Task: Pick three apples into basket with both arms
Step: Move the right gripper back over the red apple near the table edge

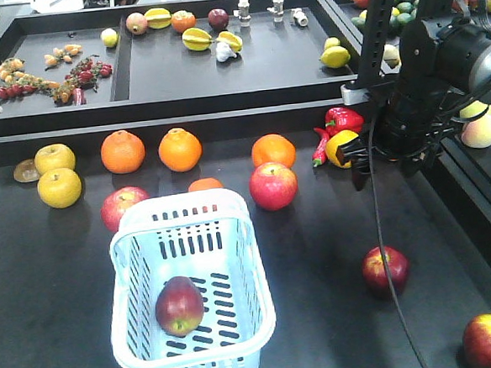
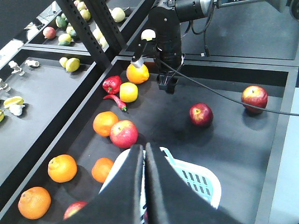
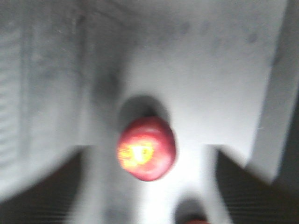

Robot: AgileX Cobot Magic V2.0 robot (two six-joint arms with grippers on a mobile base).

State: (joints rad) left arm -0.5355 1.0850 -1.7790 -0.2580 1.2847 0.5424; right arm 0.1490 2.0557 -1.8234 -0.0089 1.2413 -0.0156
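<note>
Wide dark surface (image 1: 318, 255), fruit scattered all over it. The black right arm (image 1: 439, 61) reaches in from the far right. Its right hand (image 1: 357, 155) hangs low over the surface, fingers pointing down, beside a yellow pepper (image 1: 341, 148).

The pale blue basket (image 1: 232, 235) sits well off to that hand's side, nearer the front camera. One maroon apple in the basket (image 1: 179, 306) rests on the slotted floor.

Over to the left hand (image 2: 145, 179): fingers pressed together, nothing between them. The basket's rim is right beneath and just past the tips. Out beyond those tips and a little to the right, well apart, lies the second apple (image 2: 201, 115). The third apple (image 2: 254, 97) is farther right again, near the surface's edge.

Back to the right hand, and its wrist view is blurred. The dark fingers (image 3: 254, 186) stand at the lower corners, spread wide. A dark red apple (image 3: 146, 148) sits dead centre, straight ahead of the gap and clear of both fingers, yellowish patch facing up. Which of the two loose apples it is, I cannot tell through the blur.
</note>
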